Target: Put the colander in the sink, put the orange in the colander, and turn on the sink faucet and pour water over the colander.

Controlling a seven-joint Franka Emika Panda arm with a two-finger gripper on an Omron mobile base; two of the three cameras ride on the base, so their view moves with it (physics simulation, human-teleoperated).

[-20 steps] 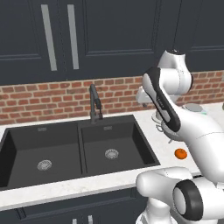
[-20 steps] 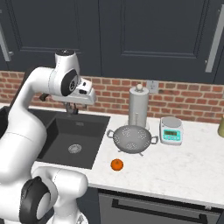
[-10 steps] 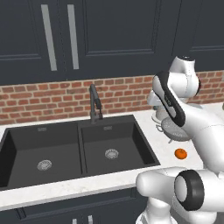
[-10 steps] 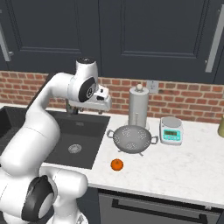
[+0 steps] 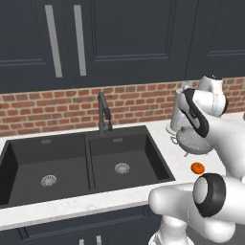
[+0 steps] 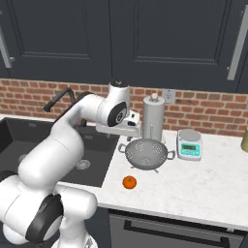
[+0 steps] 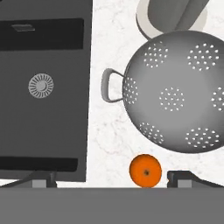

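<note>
The white arm bends at the elbow, wrist turned downward, and the gripper [image 7: 111, 178] hangs with its fingers [image 7: 178, 178] spread wide, holding nothing.

A home kitchen: a black double sink [image 5: 86, 162] set in a white marble counter [image 6: 193, 186], with a brick wall [image 5: 48, 107] behind the sink, dark cupboards [image 5: 119, 38] above it, and a kitchen scale [image 6: 189, 144] well to its right.
</note>
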